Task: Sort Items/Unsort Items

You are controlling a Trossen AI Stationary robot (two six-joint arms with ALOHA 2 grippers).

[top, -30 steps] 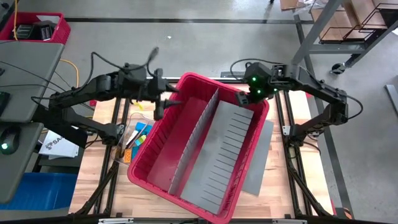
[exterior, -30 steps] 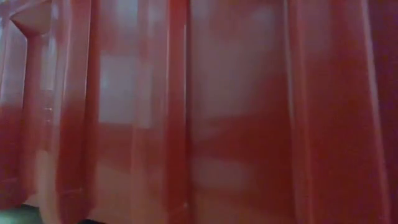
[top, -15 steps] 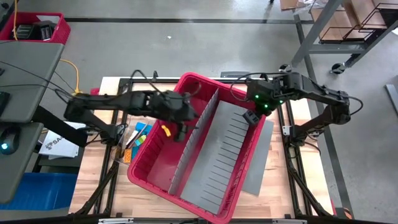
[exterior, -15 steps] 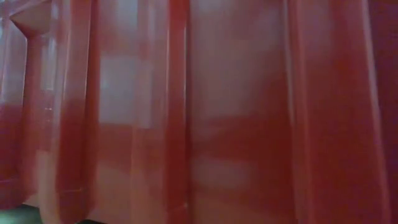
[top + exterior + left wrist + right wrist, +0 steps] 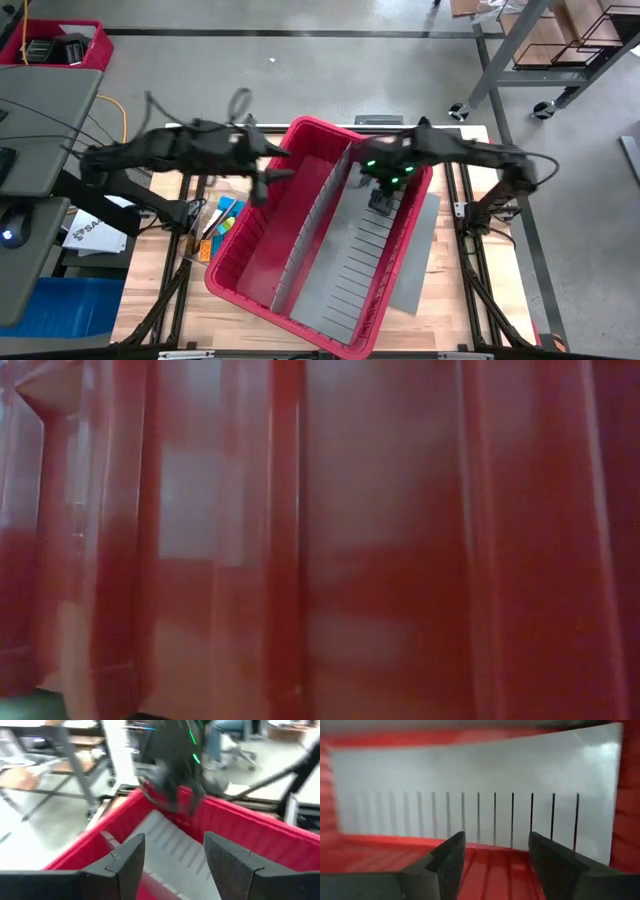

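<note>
Over bin: left tool [image 5: 262,183] spread, empty, above red bin [image 5: 240,262] rim.
Inside bin: right tool [image 5: 380,200] spread, empty, facing grey divider [image 5: 480,810].
Items [image 5: 222,222]: on counter [image 5: 150,290] beside bin.

A large red bin [image 5: 300,270] sits tilted at the centre of the frame on a wooden table [image 5: 150,290], split by a grey slotted divider [image 5: 312,225]. The left gripper [image 5: 262,185] hovers at the bin's upper-left rim; the right gripper [image 5: 380,198] hangs inside its upper-right compartment. Small blue, yellow and orange items [image 5: 222,222] lie on the table just left of the bin.
</note>
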